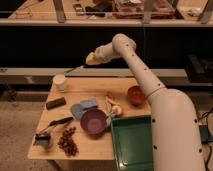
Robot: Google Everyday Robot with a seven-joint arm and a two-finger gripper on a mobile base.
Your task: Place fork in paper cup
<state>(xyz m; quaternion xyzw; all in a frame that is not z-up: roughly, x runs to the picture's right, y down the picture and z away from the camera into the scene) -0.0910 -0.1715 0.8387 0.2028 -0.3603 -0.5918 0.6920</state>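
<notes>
Holding the fork [75, 69] clamped between its fingers, the gripper [89, 60] hangs in the air over the far-left edge of the table [97, 88], up and to the right of the paper cup [60, 81]. Fork slants down-left, free end near cup rim, not inside. Also on table: purple bowl [93, 121], orange-brown bowl [135, 95], green tray [132, 147] front-right, black-handled utensil [60, 121] front-left.
</notes>
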